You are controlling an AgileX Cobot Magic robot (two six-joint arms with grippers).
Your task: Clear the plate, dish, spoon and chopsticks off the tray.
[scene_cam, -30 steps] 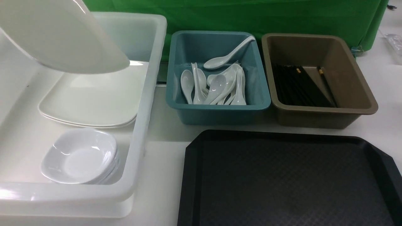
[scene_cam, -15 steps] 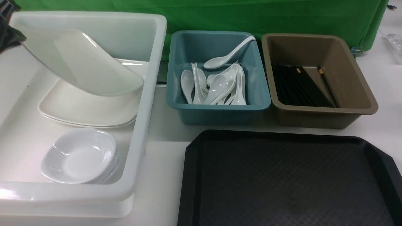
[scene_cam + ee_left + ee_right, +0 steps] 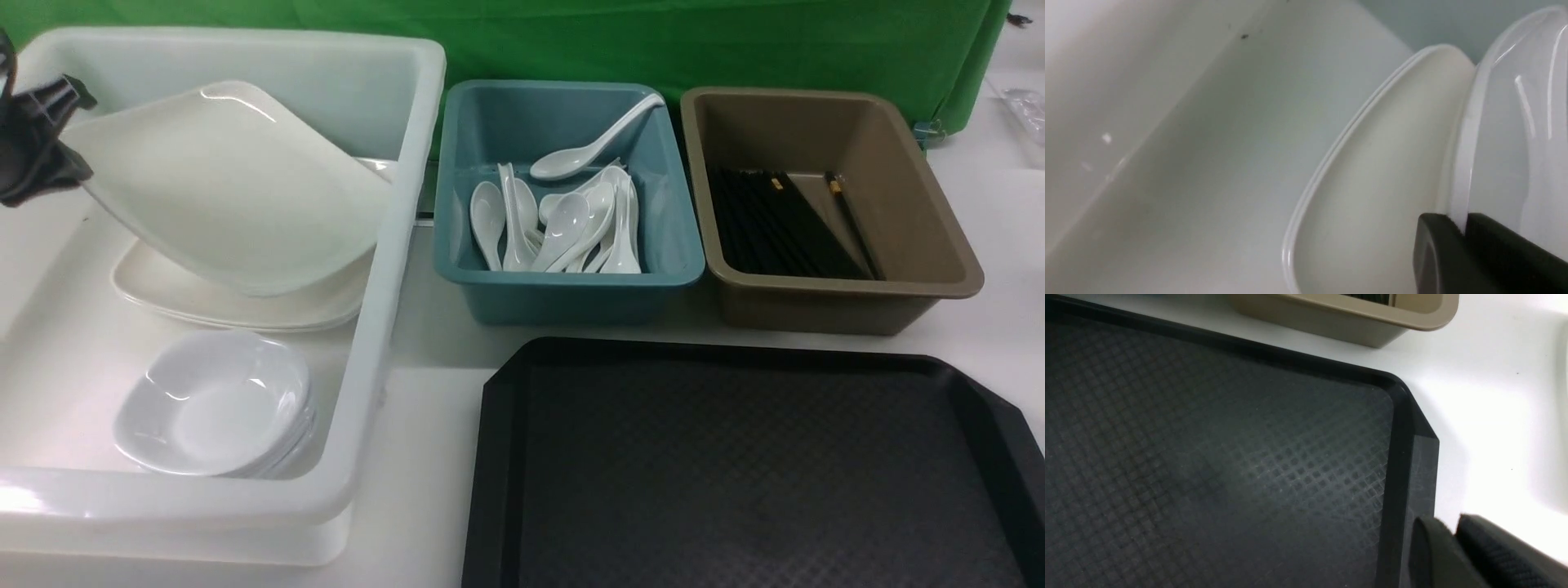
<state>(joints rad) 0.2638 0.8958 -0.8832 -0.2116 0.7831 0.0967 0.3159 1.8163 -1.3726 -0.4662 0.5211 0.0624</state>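
The left hand (image 3: 49, 135), a black clamp at the upper left edge of the front view, pinches the rim of the large glossy white rounded-rectangular plate (image 3: 233, 184). In the left wrist view its two black fingers (image 3: 1437, 253) sit pressed on either side of the plate's thin white edge (image 3: 1461, 171). The plate hangs tilted inside the big white plastic tub (image 3: 408, 196), its lower corner down over a stack of similar flat white plates (image 3: 245, 306) lying on the tub floor; whether it touches them cannot be told. Lower left in the frame, in the same tub, sits a stack of small deep square white dishes (image 3: 216, 404).

The right hand (image 3: 1455, 543) shows only in the right wrist view, at the lower right, as two dark fingers close together with a thin gap between them and nothing in it, above the cut-off corner of the big black plastic tray (image 3: 1412, 457).

That tray (image 3: 735, 465) fills the lower right of the front view on the white table (image 3: 424, 392), its diamond-pattern floor bare. Beyond it, at upper centre, a teal plastic tub (image 3: 571, 286) holds white glossy soup spoons (image 3: 571, 220), one propped against the far corner. To its right a brown plastic tub (image 3: 849, 294) holds long thin black chopsticks (image 3: 775, 224) with gold bands.
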